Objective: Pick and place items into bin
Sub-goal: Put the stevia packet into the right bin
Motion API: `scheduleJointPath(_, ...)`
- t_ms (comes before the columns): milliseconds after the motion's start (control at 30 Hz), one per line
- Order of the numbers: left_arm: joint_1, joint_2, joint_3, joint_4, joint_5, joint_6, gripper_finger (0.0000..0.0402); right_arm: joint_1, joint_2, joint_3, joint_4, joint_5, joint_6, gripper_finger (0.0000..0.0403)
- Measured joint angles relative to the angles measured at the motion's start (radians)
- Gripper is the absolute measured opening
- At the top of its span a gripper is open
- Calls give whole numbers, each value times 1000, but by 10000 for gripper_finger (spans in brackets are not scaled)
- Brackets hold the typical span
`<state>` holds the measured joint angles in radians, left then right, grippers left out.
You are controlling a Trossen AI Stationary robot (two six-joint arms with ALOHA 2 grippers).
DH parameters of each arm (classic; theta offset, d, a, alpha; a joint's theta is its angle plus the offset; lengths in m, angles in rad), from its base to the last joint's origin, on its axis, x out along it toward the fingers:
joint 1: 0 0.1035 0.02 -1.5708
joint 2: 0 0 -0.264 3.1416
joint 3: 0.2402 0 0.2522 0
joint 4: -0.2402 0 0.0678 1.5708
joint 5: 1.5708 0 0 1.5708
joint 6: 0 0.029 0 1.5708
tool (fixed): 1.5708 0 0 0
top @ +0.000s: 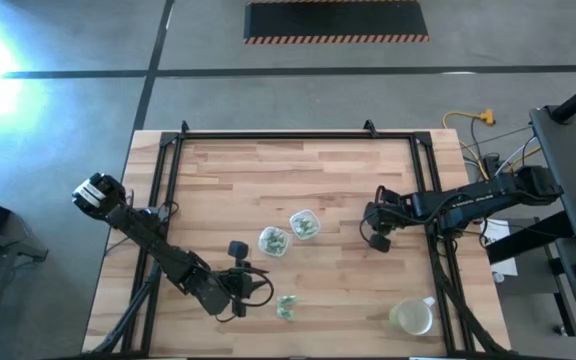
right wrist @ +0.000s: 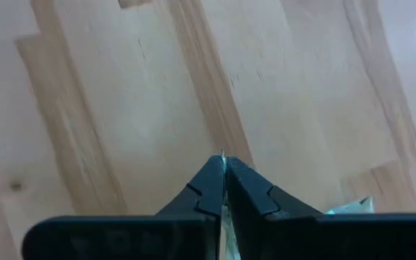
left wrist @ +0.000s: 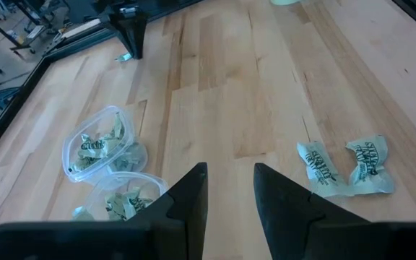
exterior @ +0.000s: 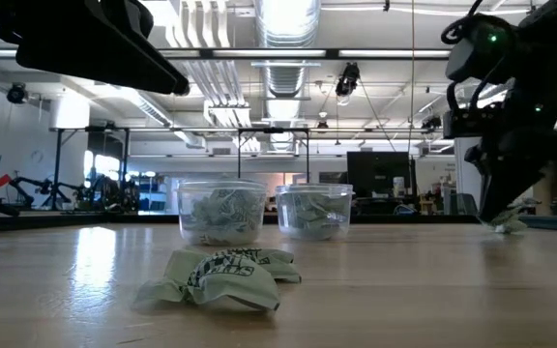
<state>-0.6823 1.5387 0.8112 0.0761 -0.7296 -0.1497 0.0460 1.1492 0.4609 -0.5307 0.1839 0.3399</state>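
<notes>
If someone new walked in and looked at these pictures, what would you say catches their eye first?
Probably the two small clear tubs side by side mid-table, both stuffed with crumpled green-and-white wrappers. Next, the right gripper just beside them, low over the wood with its jaws shut and a wrapper peeking out beneath. Then the loose wrappers near the front edge, close by the left gripper, and the pale mug at the front right corner.

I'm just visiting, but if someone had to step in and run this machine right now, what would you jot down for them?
Right pincer: shut, low at the table right of the two tubs; a wrapper piece lies at its tips, whether gripped I cannot tell.
Left pincer: open, empty, near the front edge.
Done: both clear tubs hold wrappers.
Left: a pair of wrappers at the front, plus the right arm's piece.
</notes>
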Motion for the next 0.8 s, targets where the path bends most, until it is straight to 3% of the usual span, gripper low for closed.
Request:
scheduleJointPath(167,0,0,0,0,0,0,96,0,0,8,40,-1,-27,9)
scheduleJointPath(600,0,0,0,-1,0,0,96,2,0,38,375,-12,-255,9)
scheduleJointPath(800,0,0,-1,-1,0,1,96,2,0,40,626,-2,-312,9)
